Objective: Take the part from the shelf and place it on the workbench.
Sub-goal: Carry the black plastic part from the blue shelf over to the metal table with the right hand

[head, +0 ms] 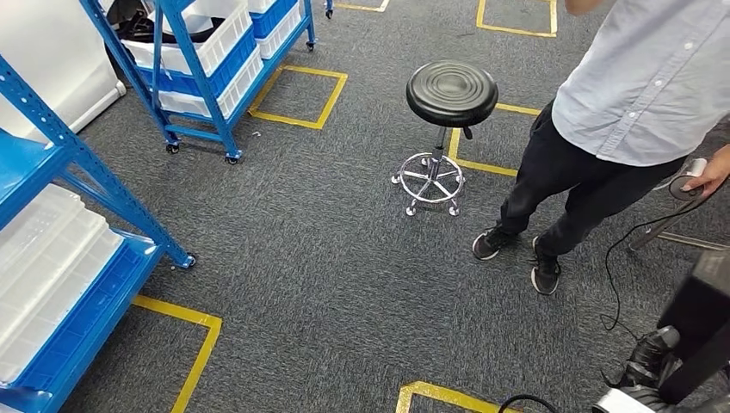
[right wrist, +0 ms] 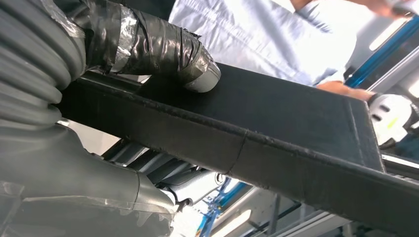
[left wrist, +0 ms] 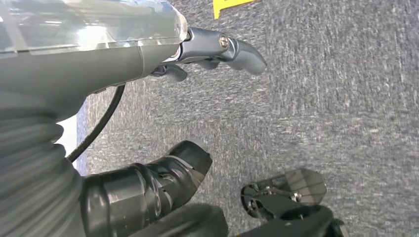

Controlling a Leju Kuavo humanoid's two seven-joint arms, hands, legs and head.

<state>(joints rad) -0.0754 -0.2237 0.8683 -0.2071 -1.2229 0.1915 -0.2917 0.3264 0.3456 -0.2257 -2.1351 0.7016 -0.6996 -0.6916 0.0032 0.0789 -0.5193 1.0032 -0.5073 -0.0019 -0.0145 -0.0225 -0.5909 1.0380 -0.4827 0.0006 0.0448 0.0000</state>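
The part (head: 708, 311) is a long flat black block at the lower right of the head view. My right hand (head: 647, 368) grips it from below. In the right wrist view the part (right wrist: 276, 133) runs across the picture, and my right hand (right wrist: 84, 163) holds it with the taped thumb (right wrist: 168, 49) pressed on its broad face. My left hand (left wrist: 123, 64) hangs over the grey carpet with its fingers (left wrist: 242, 52) apart and nothing in it.
A blue shelf (head: 103, 185) with white trays (head: 43, 258) stands close on the left. A second blue shelf on wheels (head: 207, 69) stands behind it. A black stool (head: 450, 95) and a person (head: 620, 103) holding a small device (head: 689, 185) stand ahead. A black cable (head: 613, 267) lies on the carpet.
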